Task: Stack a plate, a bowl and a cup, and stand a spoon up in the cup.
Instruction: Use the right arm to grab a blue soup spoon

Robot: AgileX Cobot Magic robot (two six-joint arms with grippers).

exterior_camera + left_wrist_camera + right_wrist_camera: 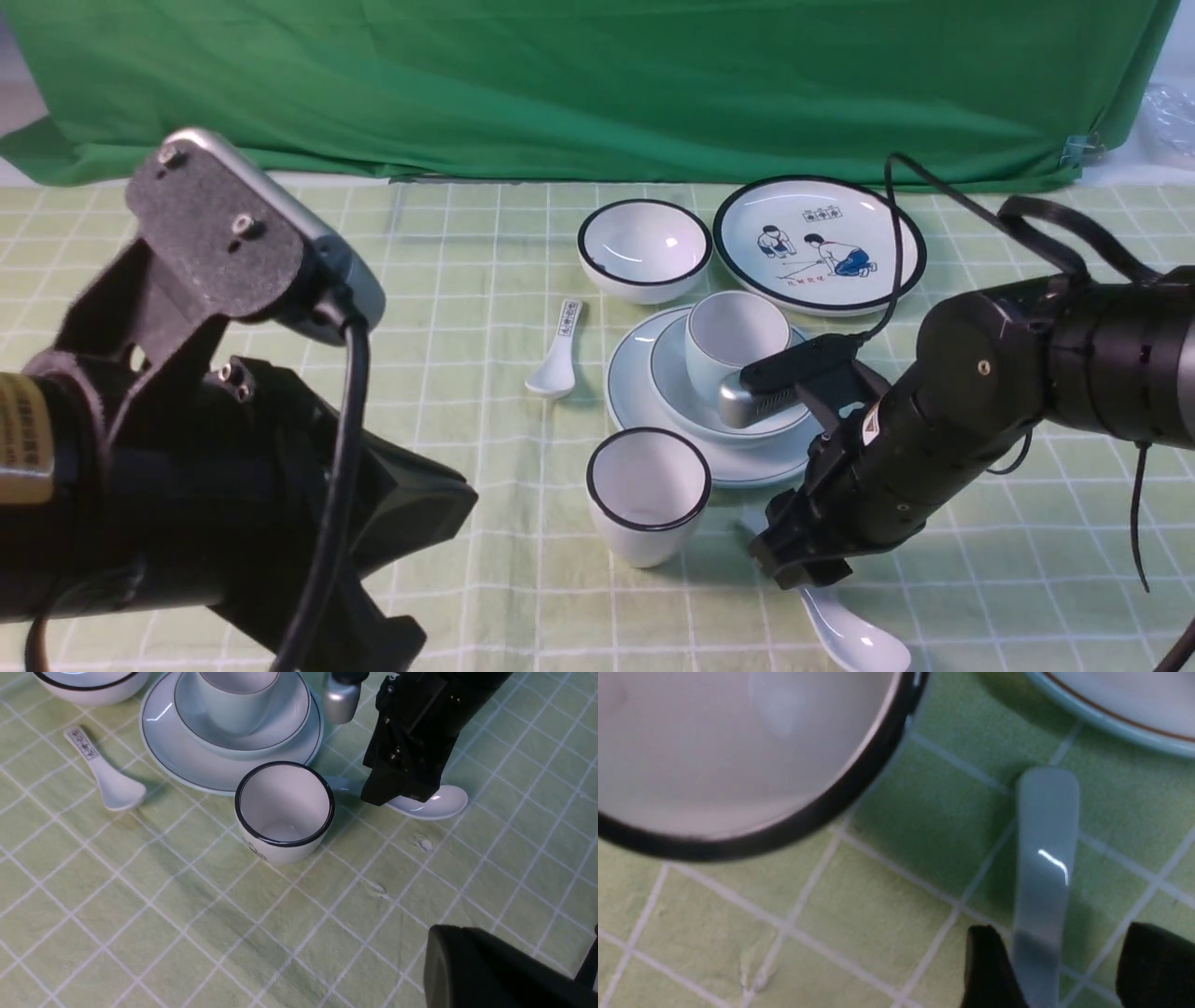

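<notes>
The pale plate (627, 411) carries the shallow bowl (667, 373), and the handleless cup (733, 338) stands in the bowl. The plain white spoon (854, 639) lies flat on the cloth in front of the stack, bowl end toward me. My right gripper (803, 569) is down over its handle. In the right wrist view the gripper (1057, 947) is open, its two dark fingers straddling the spoon handle (1045, 858) with a gap on one side. My left gripper (439, 935) hangs shut and empty above bare cloth, well left of the stack.
A black-rimmed cup (647, 504) stands just left of the right gripper, close to the spoon's handle end. Behind the stack are a black-rimmed bowl (644, 247) and a cartoon plate (820, 245). A small printed spoon (557, 359) lies left of the stack.
</notes>
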